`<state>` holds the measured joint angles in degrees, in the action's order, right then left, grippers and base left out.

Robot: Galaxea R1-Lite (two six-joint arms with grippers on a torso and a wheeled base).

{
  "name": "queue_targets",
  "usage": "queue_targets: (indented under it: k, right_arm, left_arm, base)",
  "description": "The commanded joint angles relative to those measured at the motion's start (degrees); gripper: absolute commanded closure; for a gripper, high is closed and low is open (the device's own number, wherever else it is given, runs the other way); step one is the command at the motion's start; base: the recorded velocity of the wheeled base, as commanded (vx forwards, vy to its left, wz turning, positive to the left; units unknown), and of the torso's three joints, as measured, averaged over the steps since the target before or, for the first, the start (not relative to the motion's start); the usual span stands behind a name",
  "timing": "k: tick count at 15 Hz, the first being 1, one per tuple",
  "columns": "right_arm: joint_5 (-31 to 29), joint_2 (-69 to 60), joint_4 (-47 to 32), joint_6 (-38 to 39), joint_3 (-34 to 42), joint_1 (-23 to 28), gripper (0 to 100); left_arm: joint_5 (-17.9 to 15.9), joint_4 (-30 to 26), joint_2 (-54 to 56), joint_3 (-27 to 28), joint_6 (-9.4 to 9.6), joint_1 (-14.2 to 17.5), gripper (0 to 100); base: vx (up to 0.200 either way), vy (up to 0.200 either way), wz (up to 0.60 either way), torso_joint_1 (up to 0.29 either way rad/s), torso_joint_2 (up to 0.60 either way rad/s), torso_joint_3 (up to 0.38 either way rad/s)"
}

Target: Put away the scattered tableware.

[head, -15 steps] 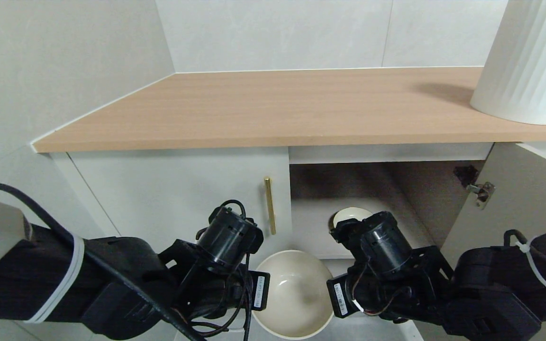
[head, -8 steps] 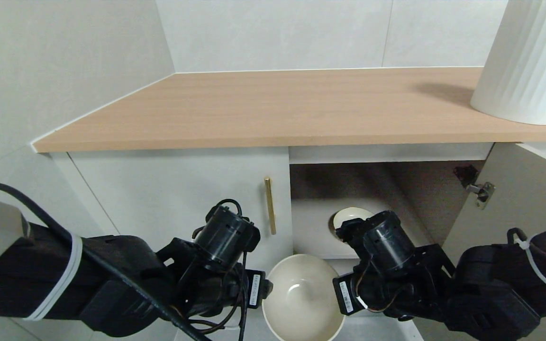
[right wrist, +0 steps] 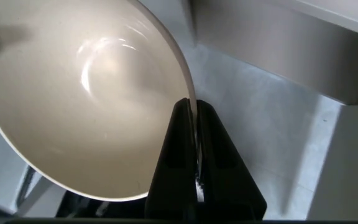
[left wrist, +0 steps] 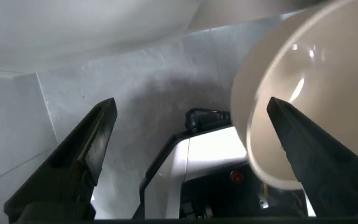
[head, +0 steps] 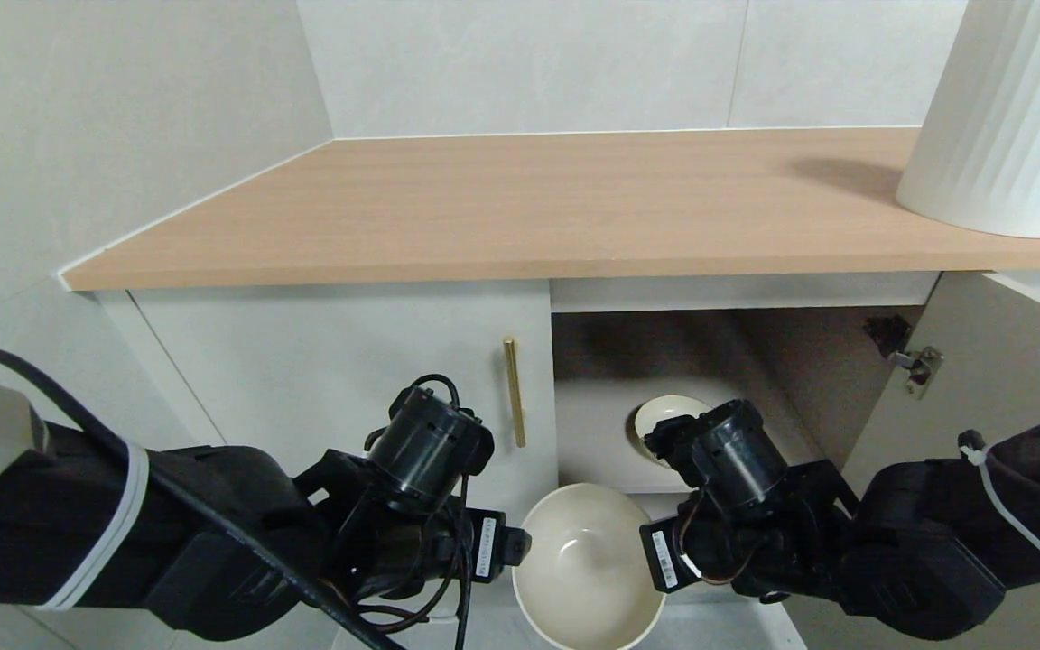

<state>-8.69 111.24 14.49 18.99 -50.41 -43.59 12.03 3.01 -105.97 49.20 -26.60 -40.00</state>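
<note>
Right gripper: fingers pinched tight on the rim of the cream bowl, one finger inside the wall, one outside, no visible gap. Left gripper: fingers spread wide, nothing held; the bowl rim sits beside one finger in the left wrist view, can't tell if it touches. In the head view the bowl hangs between the two grippers with its opening up, low in front of the open half of the cabinet, with the right gripper on its right rim and the left gripper's tip just beside its left rim. Inside the cabinet, a small dish of the same cream colour sits on the pale shelf, beyond the bowl and partly hidden by the right wrist. Right door is swung open, hinge exposed. Left door is closed, with a brass bar handle upright along its inner edge. Wood countertop runs above, with a ribbed white vessel standing at its far right end.
</note>
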Motion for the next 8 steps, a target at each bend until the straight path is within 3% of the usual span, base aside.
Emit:
queue_targets:
  k: [1,5,8]
  right_arm:
    - [-0.1,1.9,0.1,0.0,-1.4,3.3,100]
    - [-0.5,4.2,0.8,1.5,-3.8,10.4,100]
    - [-0.6,6.9,0.8,9.0,-8.7,13.1,100]
  left_arm:
    - [0.8,0.1,0.1,0.0,-0.03,0.0,0]
    - [1.6,0.1,0.2,0.0,-0.03,0.0,0]
    - [1.6,0.1,0.9,-0.1,-0.03,0.0,0]
  base:
    - [0.0,0.0,0.0,0.0,0.0,0.0]
    - [0.0,0.0,0.0,0.0,0.0,0.0]
    - [0.0,0.0,0.0,0.0,0.0,0.0]
